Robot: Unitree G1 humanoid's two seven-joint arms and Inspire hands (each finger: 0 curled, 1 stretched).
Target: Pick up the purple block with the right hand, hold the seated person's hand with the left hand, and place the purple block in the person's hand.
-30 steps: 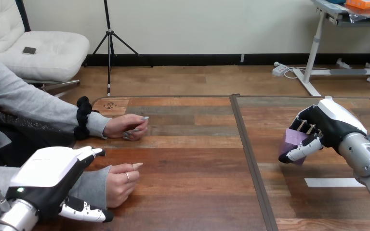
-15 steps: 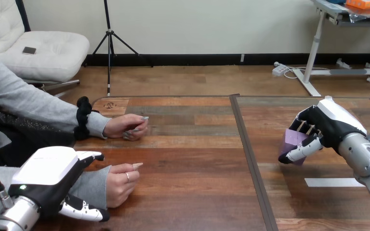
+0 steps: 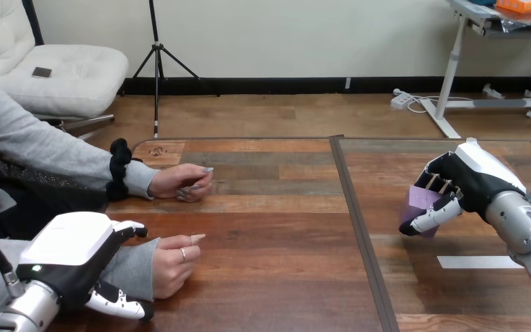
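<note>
The right hand (image 3: 467, 181) clasps the purple block (image 3: 420, 202), the left hand's (image 3: 69, 252) hold over the person's wrist (image 3: 137, 266) cannot be told, and the person's near hand (image 3: 174, 263), curled shut, does not hold the block.

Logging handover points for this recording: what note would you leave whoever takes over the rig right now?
Right hand: shut on the purple block, at the right of the table.
Left hand: over the sleeved wrist of the person's nearer hand; grip unclear.
Done: block is in the right hand.
To do: secure the hold, carry the block across, and place it in that hand, which lies curled on the table.
</note>
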